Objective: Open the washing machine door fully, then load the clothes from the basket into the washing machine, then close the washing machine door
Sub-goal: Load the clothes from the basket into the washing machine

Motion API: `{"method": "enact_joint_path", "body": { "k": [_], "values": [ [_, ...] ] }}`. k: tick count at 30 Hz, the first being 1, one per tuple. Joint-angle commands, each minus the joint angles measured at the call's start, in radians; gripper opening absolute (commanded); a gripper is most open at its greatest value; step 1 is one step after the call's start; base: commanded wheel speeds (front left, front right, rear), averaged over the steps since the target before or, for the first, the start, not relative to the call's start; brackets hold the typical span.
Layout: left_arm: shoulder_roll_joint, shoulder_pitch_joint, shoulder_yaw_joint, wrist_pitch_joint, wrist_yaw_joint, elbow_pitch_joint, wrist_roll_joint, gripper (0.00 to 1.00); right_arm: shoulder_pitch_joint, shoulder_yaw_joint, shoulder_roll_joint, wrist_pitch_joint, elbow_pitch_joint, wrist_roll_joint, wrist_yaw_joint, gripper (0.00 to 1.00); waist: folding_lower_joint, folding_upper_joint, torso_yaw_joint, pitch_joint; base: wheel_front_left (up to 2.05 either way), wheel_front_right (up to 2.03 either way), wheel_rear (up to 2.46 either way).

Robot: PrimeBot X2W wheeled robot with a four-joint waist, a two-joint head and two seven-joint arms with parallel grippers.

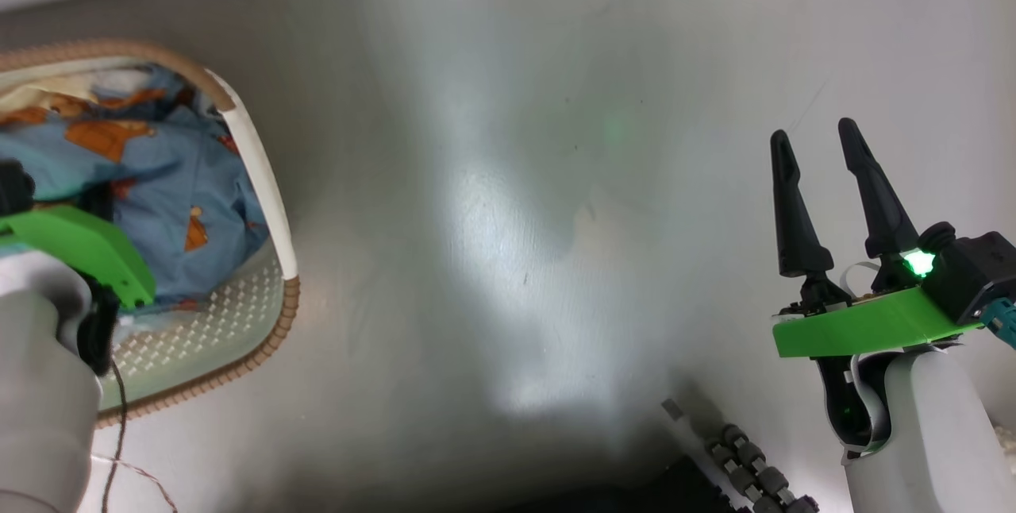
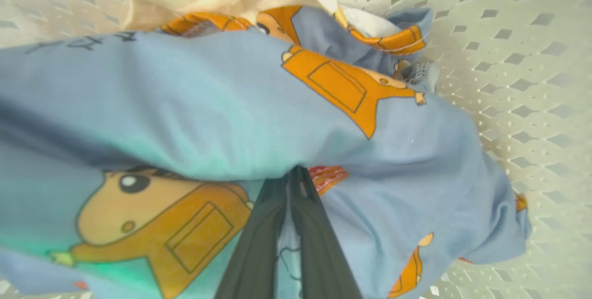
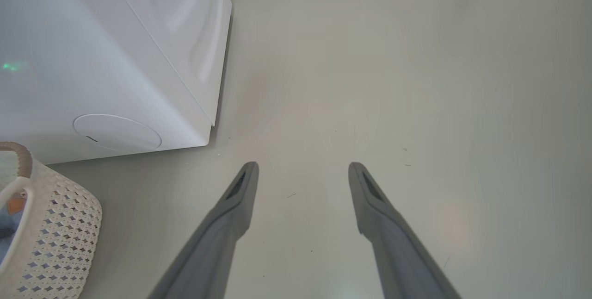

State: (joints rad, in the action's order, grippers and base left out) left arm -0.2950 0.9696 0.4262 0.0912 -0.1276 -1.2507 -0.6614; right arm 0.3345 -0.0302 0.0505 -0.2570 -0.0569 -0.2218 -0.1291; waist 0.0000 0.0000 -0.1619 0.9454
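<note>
The head view looks down on the basket (image 1: pixel 262 179), which the close left wrist view looks into.

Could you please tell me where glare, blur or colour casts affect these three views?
Head view: broad white glare washes the glossy floor. Left wrist view: the clothes sit too close, soft-focused, with a green tint at lower left. Right wrist view: even light, sharp, a faint green glint on the washing machine.

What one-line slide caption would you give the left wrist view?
Left gripper shut on the blue cartoon-print clothes, pinching a fold inside the perforated cream basket.
</note>
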Motion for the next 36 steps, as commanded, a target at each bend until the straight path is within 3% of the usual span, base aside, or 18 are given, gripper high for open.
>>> {"method": "enact_joint_path", "body": {
  "k": [1,7,18,27,36],
  "values": [
    [-0.039,-0.060,-0.011,0.031,-0.001,0.006,0.002,0.00,-0.017,0.016,0.000,-0.005,0.010,-0.006,-0.002,1.00,0.0000,0.0000,0.005,-0.032,0.00,0.00,0.00],
    [-0.038,-0.125,0.003,0.115,-0.003,0.019,-0.006,0.00,-0.005,0.029,0.000,-0.005,-0.016,-0.018,-0.002,1.00,0.0000,0.0000,0.018,-0.110,0.00,0.00,0.00],
    [-0.023,-0.222,-0.011,0.169,-0.003,0.105,-0.026,0.00,-0.003,0.040,0.000,-0.005,-0.057,-0.021,-0.002,1.00,0.0000,0.0000,0.043,-0.267,0.00,0.00,0.00],
    [-0.026,-0.388,-0.141,0.170,0.051,0.390,0.044,0.00,-0.035,0.040,0.000,-0.005,-0.086,-0.012,-0.002,1.00,0.0000,0.0000,0.060,-0.400,0.00,0.00,0.00],
    [0.031,-0.555,-0.282,0.170,0.080,0.656,0.153,0.00,-0.063,0.041,0.000,-0.005,-0.119,-0.004,-0.002,1.00,0.0000,0.0000,0.085,-0.532,0.00,0.00,0.00]
  ]
}}
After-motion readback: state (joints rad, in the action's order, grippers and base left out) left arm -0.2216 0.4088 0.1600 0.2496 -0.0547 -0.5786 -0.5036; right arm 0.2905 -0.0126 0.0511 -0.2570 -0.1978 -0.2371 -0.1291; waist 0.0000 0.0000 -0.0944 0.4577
